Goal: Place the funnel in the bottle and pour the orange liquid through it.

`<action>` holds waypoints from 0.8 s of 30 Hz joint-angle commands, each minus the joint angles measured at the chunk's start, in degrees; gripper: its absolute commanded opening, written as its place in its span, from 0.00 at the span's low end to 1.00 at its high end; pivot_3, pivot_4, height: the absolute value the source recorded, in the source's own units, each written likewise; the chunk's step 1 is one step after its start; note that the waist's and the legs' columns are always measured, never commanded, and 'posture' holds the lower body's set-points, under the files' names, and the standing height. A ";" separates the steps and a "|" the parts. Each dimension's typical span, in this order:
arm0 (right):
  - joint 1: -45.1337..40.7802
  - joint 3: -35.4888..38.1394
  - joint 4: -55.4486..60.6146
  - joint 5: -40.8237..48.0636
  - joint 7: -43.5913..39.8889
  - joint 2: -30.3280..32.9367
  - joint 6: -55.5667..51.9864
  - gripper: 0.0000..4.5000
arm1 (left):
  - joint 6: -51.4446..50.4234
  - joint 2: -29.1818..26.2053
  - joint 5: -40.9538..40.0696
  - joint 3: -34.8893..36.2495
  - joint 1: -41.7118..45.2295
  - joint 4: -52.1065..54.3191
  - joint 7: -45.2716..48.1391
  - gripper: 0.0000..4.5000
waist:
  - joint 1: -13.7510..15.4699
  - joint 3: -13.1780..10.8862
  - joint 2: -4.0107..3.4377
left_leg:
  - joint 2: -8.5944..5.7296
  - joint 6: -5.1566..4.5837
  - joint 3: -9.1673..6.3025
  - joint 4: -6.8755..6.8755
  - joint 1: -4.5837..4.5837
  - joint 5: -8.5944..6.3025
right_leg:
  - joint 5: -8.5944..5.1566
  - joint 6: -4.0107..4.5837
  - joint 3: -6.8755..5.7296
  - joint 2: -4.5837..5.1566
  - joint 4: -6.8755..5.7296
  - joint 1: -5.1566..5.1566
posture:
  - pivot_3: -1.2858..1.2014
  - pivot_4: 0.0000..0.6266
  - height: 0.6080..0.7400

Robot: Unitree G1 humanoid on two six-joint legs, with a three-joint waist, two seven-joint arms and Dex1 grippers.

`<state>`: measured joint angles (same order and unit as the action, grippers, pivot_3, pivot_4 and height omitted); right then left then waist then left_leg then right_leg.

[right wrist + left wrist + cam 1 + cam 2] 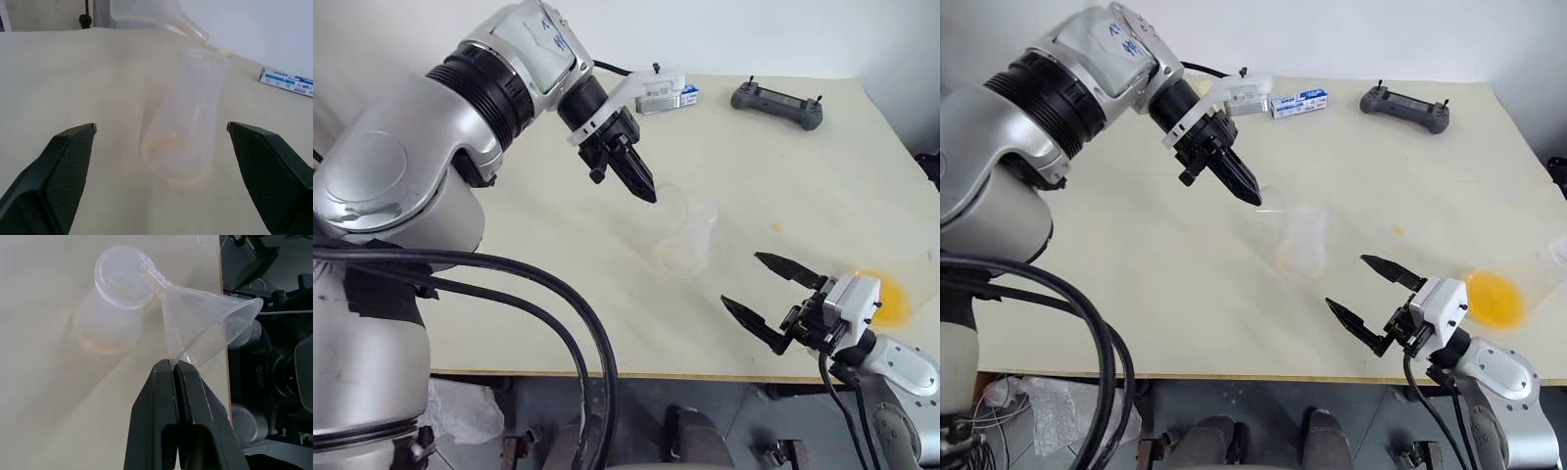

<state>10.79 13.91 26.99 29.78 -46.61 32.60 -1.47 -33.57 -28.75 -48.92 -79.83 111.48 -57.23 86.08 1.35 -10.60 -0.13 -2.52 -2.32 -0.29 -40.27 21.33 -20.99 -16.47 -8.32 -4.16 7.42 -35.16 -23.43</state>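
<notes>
My left hand (172,363) pinches the funnel (205,325) by its rim, stem tip at the bottle (688,240) mouth mid-worktop. Thin, light plastic, likely slippery; rim grip seems right. Right hand (766,282) gapes wide, empty.

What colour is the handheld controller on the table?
Dark grey controller; the right eye view shows it best.

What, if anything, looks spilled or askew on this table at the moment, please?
A small orange spot lies on the table between the bottle and the cup of orange liquid, like a stray drip. The funnel hangs tilted in the left gripper, its stem at the bottle's mouth, not seated.
</notes>
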 commanded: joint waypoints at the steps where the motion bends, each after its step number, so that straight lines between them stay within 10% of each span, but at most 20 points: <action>1: 0.64 0.39 2.81 -0.09 0.78 -0.56 1.03 1.00 | 1.30 0.32 0.57 -0.53 2.83 -0.80 6.42 0.00 | 0.01 0.00 0.00 | 0.00 0.00 0.01 0.00 0.00 0.00 | 0.00 0.00 0.01 0.00 0.00 0.00 | 0.52 0.24 1.00; 24: 4.08 0.15 5.48 -1.49 2.51 -2.05 1.54 1.00 | 5.52 5.95 5.96 -1.50 4.29 -6.82 6.42 0.00 | 0.08 0.00 0.00 | -0.01 -0.04 0.10 0.00 0.00 0.00 | 0.00 0.00 0.10 0.00 0.01 -0.03 | 0.52 0.24 1.00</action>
<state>14.56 13.87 29.83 28.11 -44.49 30.93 -1.17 -28.70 -22.98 -43.88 -82.21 112.59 -63.36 86.08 1.43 -10.60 -0.13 -2.53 -2.36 -0.19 -40.27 21.32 -20.99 -16.47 -8.33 -4.06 7.41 -35.15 -23.47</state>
